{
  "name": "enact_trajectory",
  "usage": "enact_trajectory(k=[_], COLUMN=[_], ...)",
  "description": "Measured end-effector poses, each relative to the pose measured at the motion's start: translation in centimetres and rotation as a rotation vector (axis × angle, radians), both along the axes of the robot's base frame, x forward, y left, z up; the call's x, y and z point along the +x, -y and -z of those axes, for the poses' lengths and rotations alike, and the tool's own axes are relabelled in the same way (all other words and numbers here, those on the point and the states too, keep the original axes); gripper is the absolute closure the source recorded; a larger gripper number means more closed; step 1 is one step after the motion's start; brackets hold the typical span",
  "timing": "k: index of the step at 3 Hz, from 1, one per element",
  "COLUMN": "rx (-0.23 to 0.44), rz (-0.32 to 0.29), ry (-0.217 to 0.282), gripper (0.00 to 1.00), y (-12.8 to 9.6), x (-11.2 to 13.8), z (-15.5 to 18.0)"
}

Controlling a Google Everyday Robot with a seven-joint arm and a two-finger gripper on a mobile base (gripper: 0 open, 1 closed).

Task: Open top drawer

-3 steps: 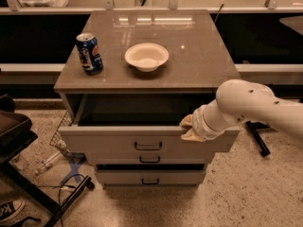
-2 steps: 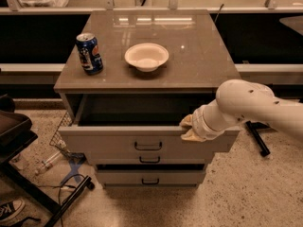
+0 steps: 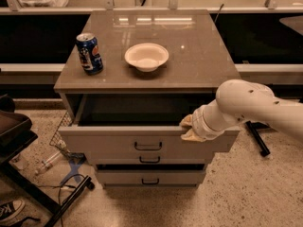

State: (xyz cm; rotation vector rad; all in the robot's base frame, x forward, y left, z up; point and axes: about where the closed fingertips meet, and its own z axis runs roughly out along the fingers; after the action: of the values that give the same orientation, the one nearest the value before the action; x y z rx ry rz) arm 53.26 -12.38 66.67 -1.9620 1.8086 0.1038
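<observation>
1 camera looks down from above and in front of the cabinet (image 3: 199,56), facing its drawer fronts at close range. The top drawer (image 3: 109,143) sits mid-frame, the gripper (image 3: 188,128) at its upper right edge, the arm (image 3: 251,105) at frame right.

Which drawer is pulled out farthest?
The top drawer: it juts past the middle drawer and bottom drawer. The gripper is at its front's right end.

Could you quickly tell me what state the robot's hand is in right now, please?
The hand is at the front rim of the pulled-out top drawer, near its right end; it is partly open; whether it is opening or closing cannot be told.
</observation>
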Motion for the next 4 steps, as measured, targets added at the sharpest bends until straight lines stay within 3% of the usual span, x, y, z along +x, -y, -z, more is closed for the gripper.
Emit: enact_trajectory(k=[2, 3, 4], rx=[0.0, 0.0, 0.0], rz=[0.0, -0.002, -0.002], ry=[0.0, -0.001, -0.001], gripper=[0.18, 0.0, 0.0], y=[-0.01, -0.09, -0.09], x=[0.0, -0.05, -0.05], z=[0.0, 0.04, 0.05])
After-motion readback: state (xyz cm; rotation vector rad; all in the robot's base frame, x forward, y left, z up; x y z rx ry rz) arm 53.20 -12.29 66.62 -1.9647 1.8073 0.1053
